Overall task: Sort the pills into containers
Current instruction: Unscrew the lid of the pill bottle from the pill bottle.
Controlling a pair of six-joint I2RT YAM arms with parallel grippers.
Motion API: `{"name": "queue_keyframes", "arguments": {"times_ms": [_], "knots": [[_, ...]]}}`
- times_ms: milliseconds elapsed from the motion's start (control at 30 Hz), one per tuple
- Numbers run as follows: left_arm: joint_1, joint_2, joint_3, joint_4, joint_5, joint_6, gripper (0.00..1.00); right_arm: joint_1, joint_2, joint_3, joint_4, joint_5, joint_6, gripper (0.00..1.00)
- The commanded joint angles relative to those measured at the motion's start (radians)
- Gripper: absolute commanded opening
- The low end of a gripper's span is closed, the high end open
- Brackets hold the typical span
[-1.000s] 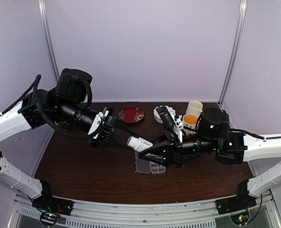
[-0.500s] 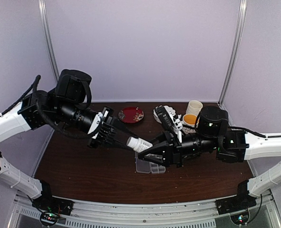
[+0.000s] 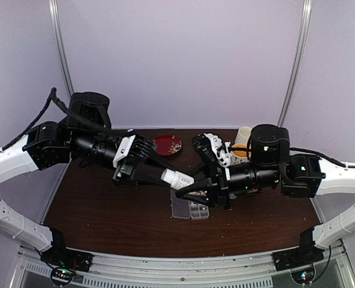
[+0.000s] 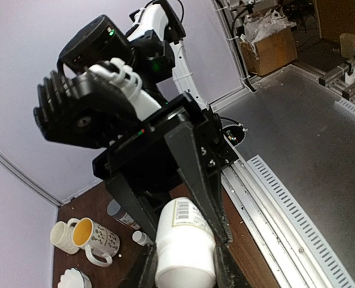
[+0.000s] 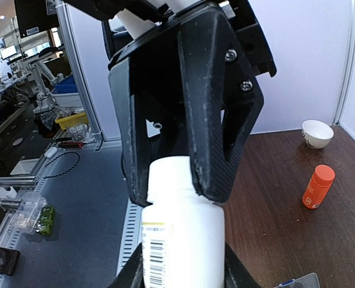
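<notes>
A white pill bottle hangs in the air above the clear pill box, whose cells are the containers. My left gripper is shut on the bottle's cap end, and my right gripper is shut on its labelled body from the other side. In the left wrist view the bottle fills the gap between my left gripper. The right wrist view shows the barcode label and the left fingers clamped on the cap. The pills are too small to make out.
A red plate lies at the back of the brown table. Two mugs stand at the back right. An orange bottle and a white bowl sit on the left side. A small bottle lies near the mugs.
Both arms have turned at the wrists while the white bottle stayed between them over the pill box. Both grips are unchanged.
</notes>
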Motion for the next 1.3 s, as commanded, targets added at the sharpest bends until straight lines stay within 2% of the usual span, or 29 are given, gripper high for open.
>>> {"name": "queue_keyframes", "arguments": {"times_ms": [0, 233, 333, 533, 667, 767, 833, 933, 967, 1000, 1067, 1133, 1267], "knots": [[-0.003, 0.022, 0.0, 0.148, -0.08, -0.324, 0.0, 0.017, 0.006, 0.016, -0.033, 0.139, -0.151, 0.0], [-0.003, 0.043, 0.023, 0.144, -0.153, -0.554, 0.0, 0.041, 0.008, 0.028, -0.055, 0.271, -0.191, 0.0], [-0.003, 0.055, 0.06, 0.138, -0.203, -0.732, 0.0, 0.06, 0.006, 0.024, -0.07, 0.368, -0.222, 0.0], [0.023, 0.108, 0.237, -0.105, -0.303, -1.102, 0.0, 0.096, -0.001, -0.002, -0.065, 0.549, -0.298, 0.0], [0.066, 0.062, 0.153, -0.009, -0.242, -1.392, 0.0, 0.118, -0.009, -0.025, -0.035, 0.625, -0.334, 0.0], [0.068, 0.034, 0.096, 0.057, -0.245, -1.49, 0.02, 0.129, -0.01, -0.031, -0.029, 0.661, -0.352, 0.0], [0.068, 0.025, 0.102, 0.047, -0.258, -1.479, 0.15, 0.129, -0.014, -0.037, -0.029, 0.647, -0.345, 0.0], [0.069, 0.002, 0.117, 0.02, -0.343, -1.394, 0.74, 0.127, -0.032, -0.059, -0.01, 0.595, -0.316, 0.0], [0.069, -0.016, 0.106, 0.019, -0.387, -1.36, 0.9, 0.127, -0.037, -0.065, -0.006, 0.573, -0.307, 0.0], [0.068, -0.039, 0.088, 0.034, -0.419, -1.312, 0.97, 0.125, -0.041, -0.069, -0.005, 0.551, -0.295, 0.0], [0.068, -0.092, 0.036, 0.111, -0.452, -1.17, 0.98, 0.118, -0.046, -0.072, -0.01, 0.501, -0.268, 0.0], [0.069, -0.156, -0.031, 0.217, -0.424, -0.987, 0.98, 0.111, -0.048, -0.072, -0.02, 0.452, -0.242, 0.0], [0.068, -0.245, -0.159, 0.356, -0.21, -0.522, 0.98, 0.077, -0.04, -0.055, -0.048, 0.262, -0.168, 0.0]]}}
